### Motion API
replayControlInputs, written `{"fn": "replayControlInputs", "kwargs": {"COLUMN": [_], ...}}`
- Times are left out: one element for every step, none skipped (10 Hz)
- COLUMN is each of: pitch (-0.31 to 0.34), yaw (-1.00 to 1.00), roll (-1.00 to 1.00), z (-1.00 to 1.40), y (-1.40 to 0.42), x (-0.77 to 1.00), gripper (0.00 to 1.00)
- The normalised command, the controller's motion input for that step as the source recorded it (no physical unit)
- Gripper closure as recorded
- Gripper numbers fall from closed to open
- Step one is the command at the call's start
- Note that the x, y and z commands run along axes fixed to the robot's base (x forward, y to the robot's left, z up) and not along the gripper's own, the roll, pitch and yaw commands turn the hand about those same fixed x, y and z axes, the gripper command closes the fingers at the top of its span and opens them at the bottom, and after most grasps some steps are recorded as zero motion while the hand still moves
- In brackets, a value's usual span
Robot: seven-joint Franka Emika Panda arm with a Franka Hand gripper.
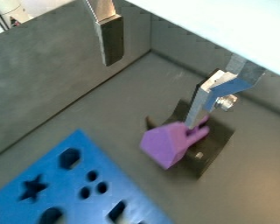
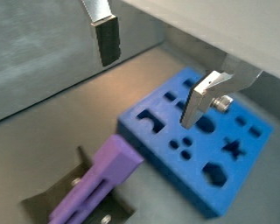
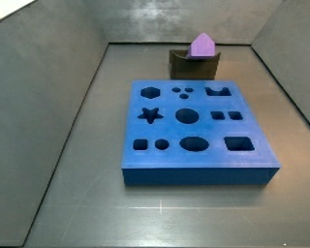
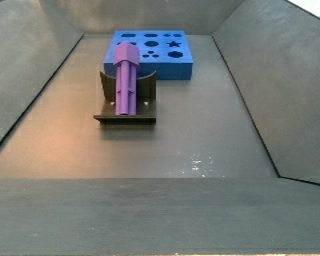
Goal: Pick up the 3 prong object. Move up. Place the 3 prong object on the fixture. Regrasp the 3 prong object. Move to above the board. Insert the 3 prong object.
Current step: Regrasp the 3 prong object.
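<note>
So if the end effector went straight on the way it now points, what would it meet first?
Probably the bare grey floor between the board and the 3 prong object lying on the fixture. The end effector is open with nothing between its fingers; depth is unclear.

gripper (image 1: pixel 166 66) in both wrist views, above the bin floor, two flat silver plate fingers (image 2: pixel 101 10), dark rectangular pads (image 2: pixel 108 44), round silver screw (image 2: pixel 224 104) on one finger, no cables visible
</note>
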Motion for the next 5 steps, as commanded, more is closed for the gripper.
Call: {"fn": "replayControlInputs", "kwargs": {"pitch": [0.011,0.014,0.019,0.027,0.033], "yaw": [0.05,0.05,0.05,0.06,0.06], "roll": [1.0,1.0,1.0,1.0,1.0], "z": [0.01,0.01,0.01,0.0,0.0], "y": [-0.02,-0.02,-0.02,-0.02,-0.02], "x": [0.0,0.0,0.0,0.02,0.03], "gripper": [0.0,0.0,0.0,0.0,0.0]}}
